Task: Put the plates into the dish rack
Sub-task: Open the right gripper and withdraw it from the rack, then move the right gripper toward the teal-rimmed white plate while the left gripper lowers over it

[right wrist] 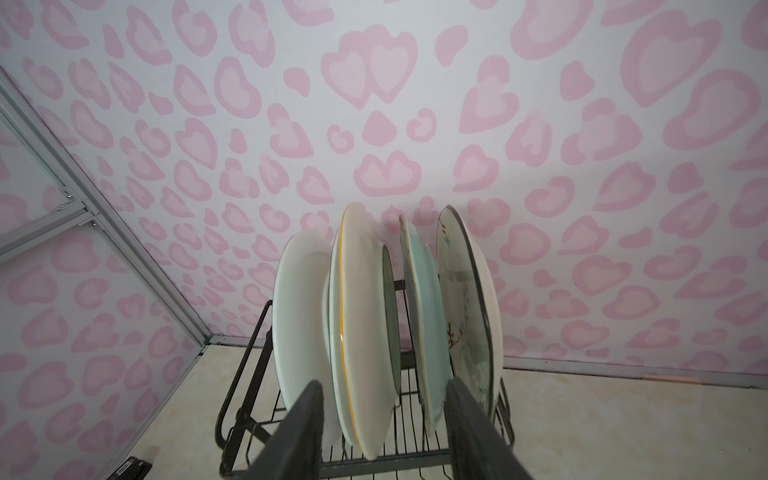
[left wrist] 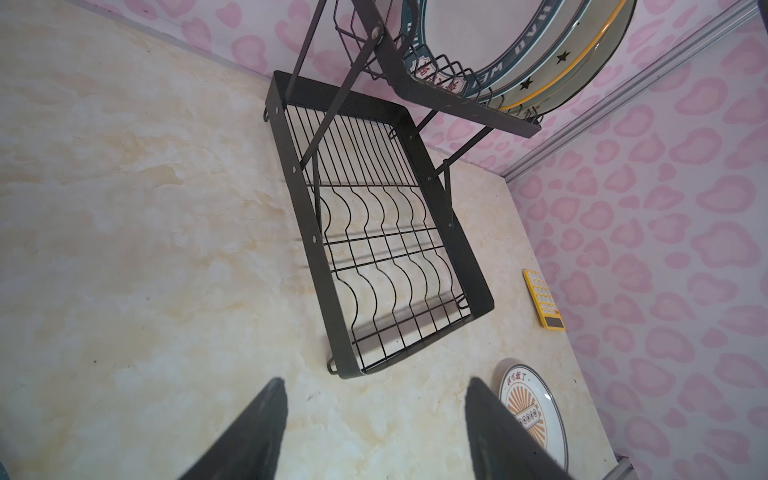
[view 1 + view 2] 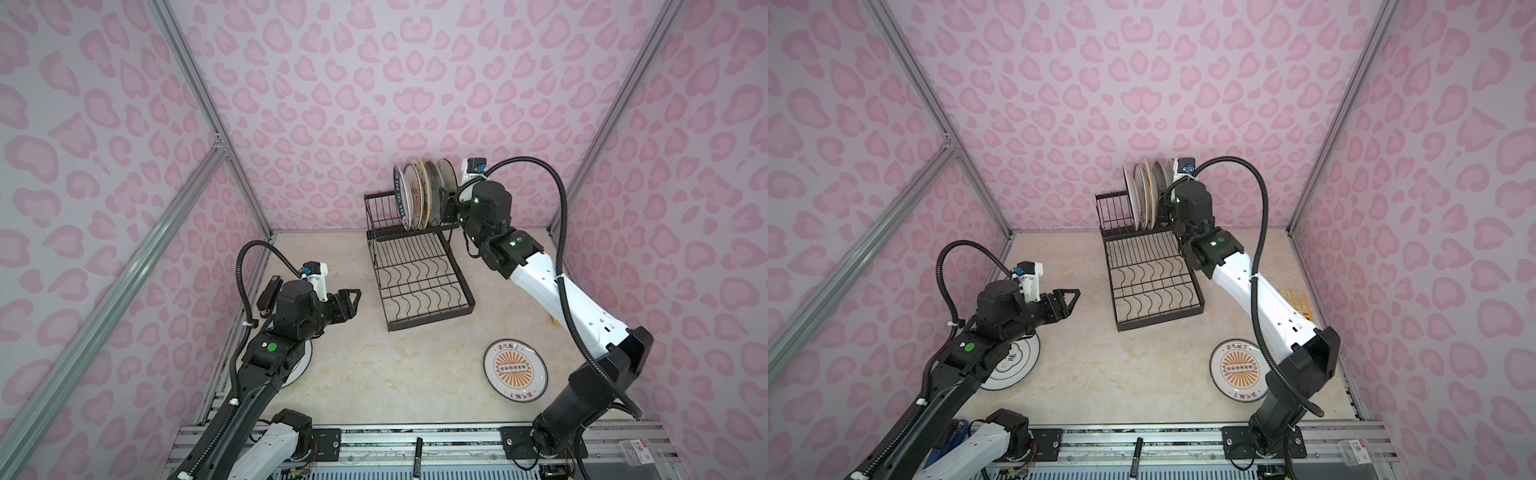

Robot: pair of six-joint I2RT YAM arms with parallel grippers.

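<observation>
The black wire dish rack (image 3: 432, 322) (image 3: 1158, 322) (image 2: 307, 232) stands at the back middle. Several plates (image 3: 415, 195) stand on edge in its upper tier. My right gripper (image 3: 446, 208) (image 1: 384, 384) is at that tier's right end, open. Its fingers straddle a yellow-rimmed plate (image 1: 361, 311) and a pale teal plate (image 1: 424, 311) without touching them. An orange-sunburst plate (image 3: 515, 370) (image 2: 536, 411) lies flat at front right. A white plate (image 3: 1013, 365) lies partly under my left arm. My left gripper (image 3: 355, 301) (image 2: 374, 380) hovers open and empty, left of the rack.
A yellow calculator (image 3: 1293, 301) (image 2: 542, 299) lies by the right wall, partly under my right arm. A black marker (image 3: 417, 455) rests on the front rail. A black object (image 3: 270, 293) sits by the left wall. The rack's lower tray (image 2: 374, 266) holds nothing.
</observation>
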